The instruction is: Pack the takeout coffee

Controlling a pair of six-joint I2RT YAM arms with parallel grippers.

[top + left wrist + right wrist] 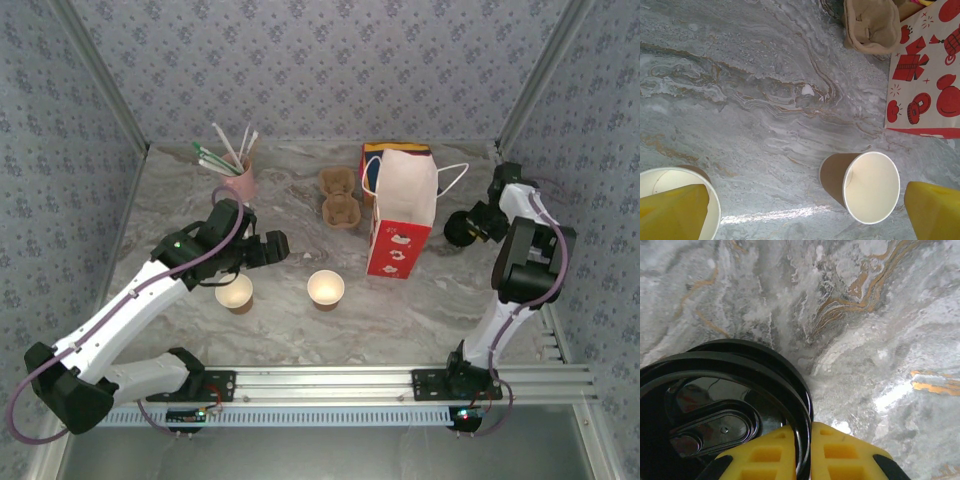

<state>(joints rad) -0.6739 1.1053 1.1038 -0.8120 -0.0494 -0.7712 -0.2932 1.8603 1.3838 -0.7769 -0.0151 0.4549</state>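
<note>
Over on my left, my left hand hangs spread wide above the tabletop, its fingers empty, with two lidless paper cups standing near it. Further along sit the brown pulp tray and then the red-and-white paper bag, standing upright with its mouth open. Right of the bag, near the tabletop's right edge, are two loose black cup lids, and my right hand is pinching the rim of one between both fingers. I judge that rim a poor hold: the plastic looks glossy, thin and springy, so it may slip or pop out of my fingers. The lid should be light but easily bent, so a gentle squeeze would serve better.
</note>
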